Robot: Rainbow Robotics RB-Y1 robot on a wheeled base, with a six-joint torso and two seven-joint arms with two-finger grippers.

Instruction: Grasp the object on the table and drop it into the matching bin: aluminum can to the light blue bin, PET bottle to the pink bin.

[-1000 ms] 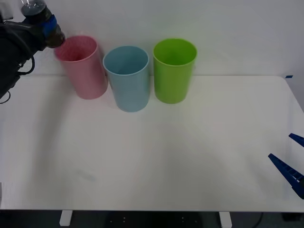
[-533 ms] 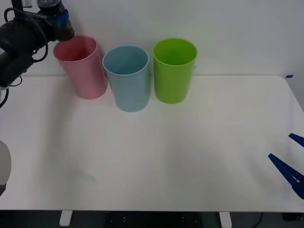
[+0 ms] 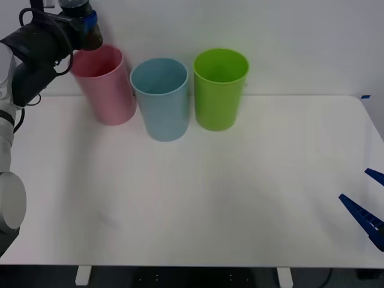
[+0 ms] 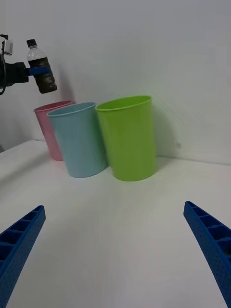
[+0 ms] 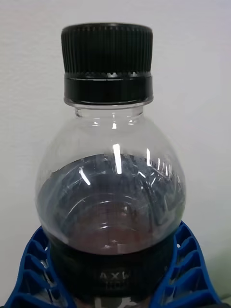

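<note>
Right gripper (image 3: 366,207): fingers spread apart, holding nothing, low over the near right of the white table (image 3: 240,198). Light blue bin (image 3: 161,99): upright, between lime green bin (image 3: 220,89) and pink bin (image 3: 105,85). Left gripper (image 4: 39,72): fingers clamped around PET bottle (image 4: 41,72), held upright in the air above the pink bin's far-left rim.

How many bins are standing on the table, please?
3, in a row at the far edge of the table: the pink bin toward the robot's left, the light blue bin in the middle, the lime green bin toward its right. None seems hidden.
</note>
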